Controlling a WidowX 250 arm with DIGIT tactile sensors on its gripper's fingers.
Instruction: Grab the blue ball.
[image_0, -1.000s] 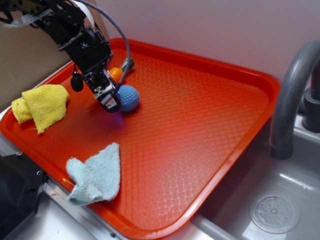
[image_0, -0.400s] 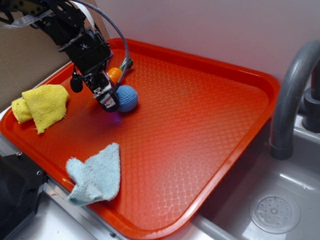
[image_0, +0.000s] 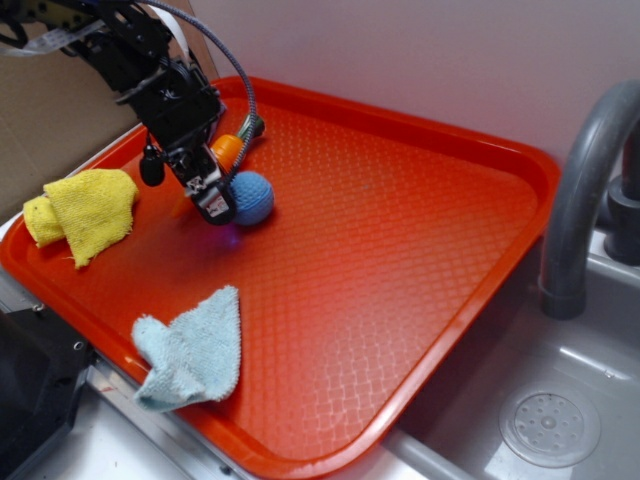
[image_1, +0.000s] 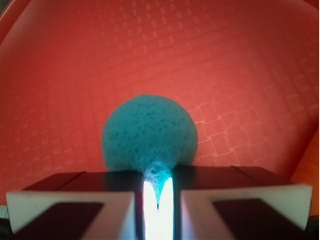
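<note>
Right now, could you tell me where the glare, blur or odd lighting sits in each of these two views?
Wrist view: a blown-out white streak of light shines between the two fingers, tinting the bottom of the blue ball, which looks soft and slightly out of focus. Exterior view: mostly sharp; a pale sheen lies on the red tray near its front edge, and a small purplish glow sits under the ball.

Exterior view bright, evenly lit, sharp; soft sheen on orange tray, faint violet glow under pincer. Wrist view soft-focus, tray grid bowed at edges; overexposed white glare between pincer pads, spilling onto blue ball
</note>
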